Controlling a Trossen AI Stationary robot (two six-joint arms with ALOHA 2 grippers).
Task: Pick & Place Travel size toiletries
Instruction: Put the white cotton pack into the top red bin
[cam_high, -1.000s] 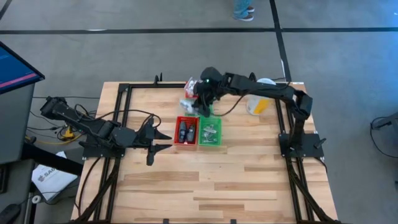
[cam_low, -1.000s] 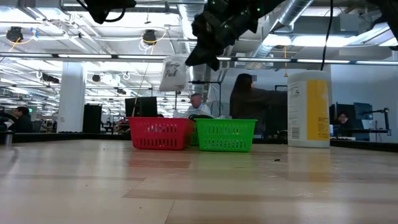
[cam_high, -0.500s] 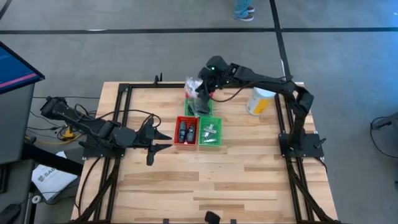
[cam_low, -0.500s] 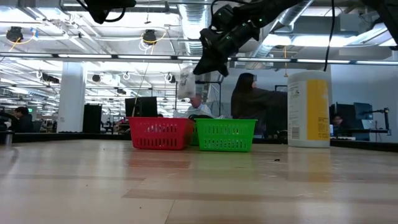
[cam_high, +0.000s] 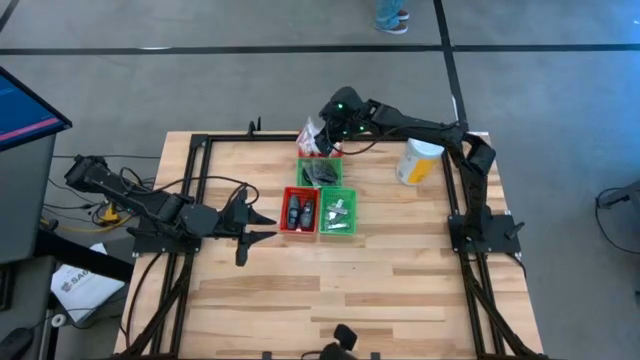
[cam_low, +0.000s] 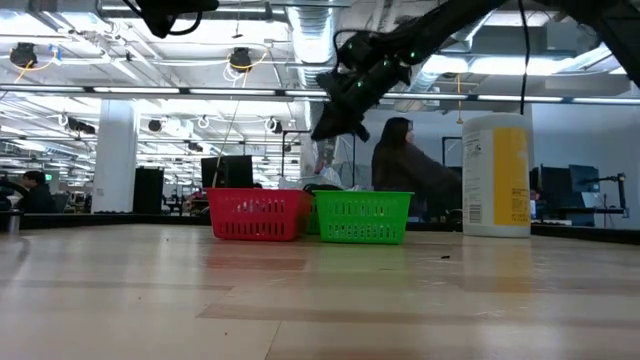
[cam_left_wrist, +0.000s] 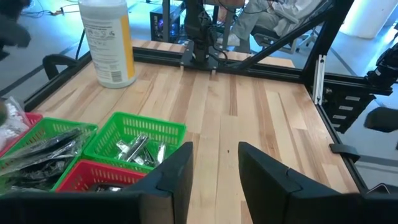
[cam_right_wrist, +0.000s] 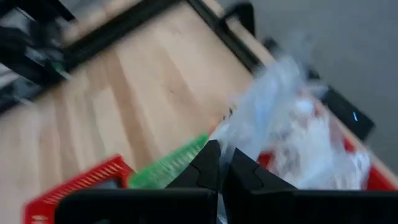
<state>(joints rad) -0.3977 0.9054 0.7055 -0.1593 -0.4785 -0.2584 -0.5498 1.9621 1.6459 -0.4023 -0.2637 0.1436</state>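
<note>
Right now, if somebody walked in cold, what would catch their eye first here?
Probably the right gripper, raised over the table's far side, shut on a crinkly white sachet hanging above the baskets. Next, the bright red basket and green basket side by side mid-table, and the tall yellow canister near the right arm.

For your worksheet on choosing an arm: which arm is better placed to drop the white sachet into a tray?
The right: its gripper is shut on the white sachet above the trays. The left gripper waits high, empty.

The light wooden table (cam_high: 380, 270) carries red and green trays (cam_high: 338, 213) packed together, and a yellow canister (cam_high: 416, 162) apart from them.
</note>
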